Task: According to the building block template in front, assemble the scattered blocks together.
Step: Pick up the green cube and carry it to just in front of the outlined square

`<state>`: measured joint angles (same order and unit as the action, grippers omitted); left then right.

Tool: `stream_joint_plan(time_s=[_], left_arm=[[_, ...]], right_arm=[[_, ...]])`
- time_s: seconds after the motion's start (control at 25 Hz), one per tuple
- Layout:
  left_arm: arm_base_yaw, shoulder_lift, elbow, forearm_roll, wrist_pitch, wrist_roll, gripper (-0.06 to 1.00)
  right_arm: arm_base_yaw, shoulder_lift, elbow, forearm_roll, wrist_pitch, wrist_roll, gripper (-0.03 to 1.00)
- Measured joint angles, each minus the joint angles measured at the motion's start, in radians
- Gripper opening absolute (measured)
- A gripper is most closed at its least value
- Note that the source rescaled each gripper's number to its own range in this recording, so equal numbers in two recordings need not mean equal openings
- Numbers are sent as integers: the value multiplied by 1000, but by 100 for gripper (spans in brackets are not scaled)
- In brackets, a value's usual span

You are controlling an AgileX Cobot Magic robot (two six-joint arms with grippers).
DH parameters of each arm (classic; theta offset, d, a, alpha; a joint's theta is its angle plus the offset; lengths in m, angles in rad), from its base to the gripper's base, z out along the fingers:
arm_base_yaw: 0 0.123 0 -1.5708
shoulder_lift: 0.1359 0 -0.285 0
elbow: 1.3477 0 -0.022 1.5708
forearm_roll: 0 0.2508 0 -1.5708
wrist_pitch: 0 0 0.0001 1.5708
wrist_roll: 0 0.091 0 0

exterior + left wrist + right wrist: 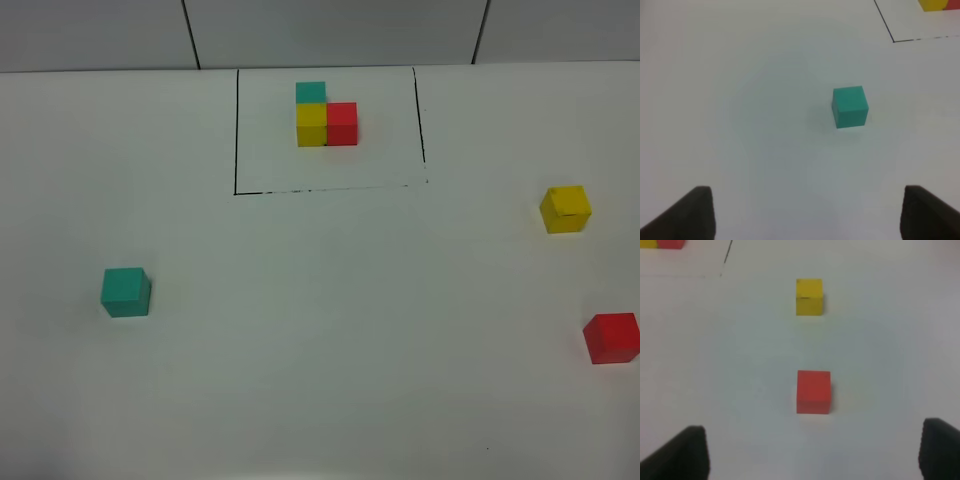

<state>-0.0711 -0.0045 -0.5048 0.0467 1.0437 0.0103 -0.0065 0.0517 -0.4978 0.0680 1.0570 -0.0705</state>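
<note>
The building block template (325,120), a teal, a yellow and a red cube joined in an L, sits inside a thin black outline at the table's far middle. Of the scattered blocks, the teal cube (126,292) lies at the left, the yellow cube (566,209) at the right, and the red cube (611,337) nearer the front at the right edge. My left gripper (807,215) is open and empty, with the teal cube (850,106) well ahead of it. My right gripper (812,452) is open too; the red cube (813,392) lies just ahead, the yellow cube (809,297) beyond. Neither gripper shows in the exterior view.
The white table (330,330) reaches back to a grey panelled wall (330,30). The black outline (237,130) frames the template on three sides; a corner of the outline (893,40) shows in the left wrist view.
</note>
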Motion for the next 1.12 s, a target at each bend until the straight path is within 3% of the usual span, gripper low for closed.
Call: stream_joint_plan(time_s=[1.12], left_arm=[[0,0,0,0,0,0,96]], right_arm=[[0,0,0,1,0,-1,73]])
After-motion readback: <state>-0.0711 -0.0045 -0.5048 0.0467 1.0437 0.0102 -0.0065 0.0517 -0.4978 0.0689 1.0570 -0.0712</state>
